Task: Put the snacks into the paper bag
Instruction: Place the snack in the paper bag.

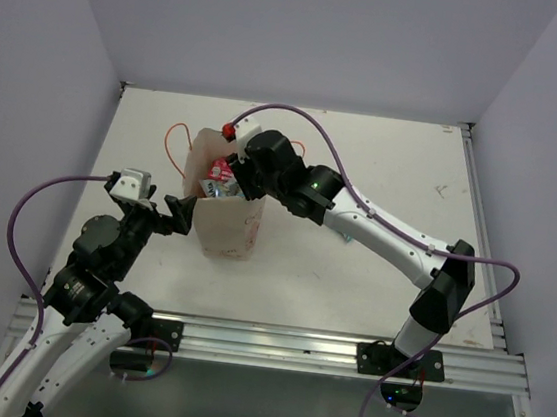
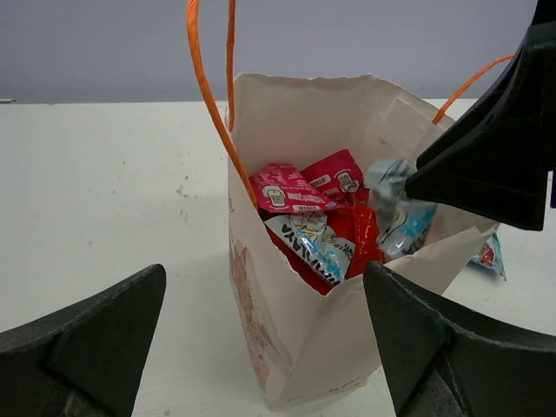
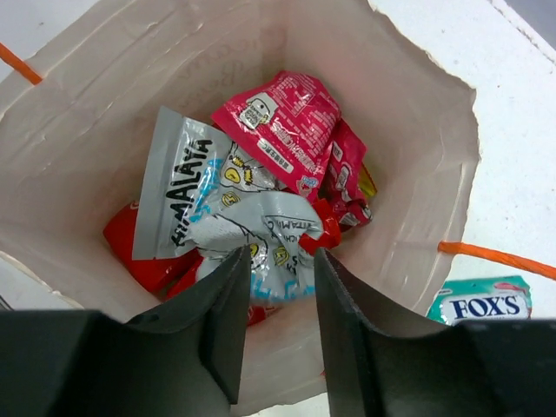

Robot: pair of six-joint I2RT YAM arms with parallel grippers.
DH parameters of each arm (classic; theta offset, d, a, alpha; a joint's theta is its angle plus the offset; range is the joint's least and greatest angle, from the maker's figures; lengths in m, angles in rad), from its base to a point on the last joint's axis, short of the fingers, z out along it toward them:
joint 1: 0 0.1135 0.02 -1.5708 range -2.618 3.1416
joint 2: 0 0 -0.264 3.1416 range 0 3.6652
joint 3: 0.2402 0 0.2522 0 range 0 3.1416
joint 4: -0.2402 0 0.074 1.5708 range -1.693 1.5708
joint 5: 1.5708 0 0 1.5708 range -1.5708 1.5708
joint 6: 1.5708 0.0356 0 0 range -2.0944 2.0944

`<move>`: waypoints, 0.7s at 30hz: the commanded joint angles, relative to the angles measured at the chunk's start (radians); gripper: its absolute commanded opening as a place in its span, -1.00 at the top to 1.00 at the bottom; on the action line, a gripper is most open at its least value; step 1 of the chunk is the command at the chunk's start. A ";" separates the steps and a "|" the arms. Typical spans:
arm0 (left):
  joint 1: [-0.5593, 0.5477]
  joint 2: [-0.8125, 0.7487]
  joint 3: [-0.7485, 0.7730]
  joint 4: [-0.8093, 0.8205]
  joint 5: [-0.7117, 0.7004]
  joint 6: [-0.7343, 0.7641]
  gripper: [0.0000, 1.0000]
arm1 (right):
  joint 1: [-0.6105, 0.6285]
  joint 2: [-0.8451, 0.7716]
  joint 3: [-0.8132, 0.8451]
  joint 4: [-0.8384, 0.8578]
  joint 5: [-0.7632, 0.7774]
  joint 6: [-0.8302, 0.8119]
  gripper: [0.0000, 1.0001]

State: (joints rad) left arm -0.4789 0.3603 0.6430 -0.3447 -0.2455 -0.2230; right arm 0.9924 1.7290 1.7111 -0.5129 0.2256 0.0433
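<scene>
Hanging over the open mouth of a cream paper bag (image 1: 225, 235) with thin orange cord handles, the right claw (image 1: 246, 176) points down into it. Its fingers are close together, opening to let go of a crumpled silver and light-blue plastic packet (image 3: 261, 228). In the left wrist view that packet sits at about rim height against the bag's right wall, above the others inside.

Below it lie a flat silver and blue packet with yellow figures (image 3: 187, 178) and a magenta packet (image 3: 282, 122) on top of the heap. Shiny red packets (image 3: 143, 256) lie at the bottom.

The bag stands upright near the middle of the white bench (image 1: 383, 170). The left claw (image 1: 180, 209) is just beside the bag's left side, spread wide and gripping nothing. Whether a fingertip touches the paper I cannot tell.

One teal and white packet lettered FOX'S (image 3: 479, 304) lies on the bench outside the bag, just beside its wall and next to an orange handle.
</scene>
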 commanded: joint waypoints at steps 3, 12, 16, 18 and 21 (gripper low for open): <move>0.002 0.003 -0.003 0.046 0.009 0.017 -1.00 | -0.003 -0.037 0.005 -0.006 0.014 0.015 -0.04; 0.003 0.003 -0.005 0.046 0.008 0.017 -1.00 | -0.001 -0.138 0.001 0.025 -0.072 0.055 -0.76; 0.002 0.002 -0.003 0.046 0.005 0.017 -1.00 | -0.001 -0.193 -0.019 0.062 -0.117 0.058 -0.97; 0.002 0.002 -0.003 0.046 0.005 0.016 -1.00 | -0.001 -0.218 -0.034 0.077 -0.129 0.059 -0.97; 0.002 0.002 -0.003 0.046 0.005 0.017 -1.00 | -0.001 -0.261 -0.051 0.085 -0.118 0.059 -0.97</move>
State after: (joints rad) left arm -0.4789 0.3603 0.6430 -0.3447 -0.2459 -0.2230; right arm 0.9920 1.5261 1.6764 -0.4801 0.1299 0.0933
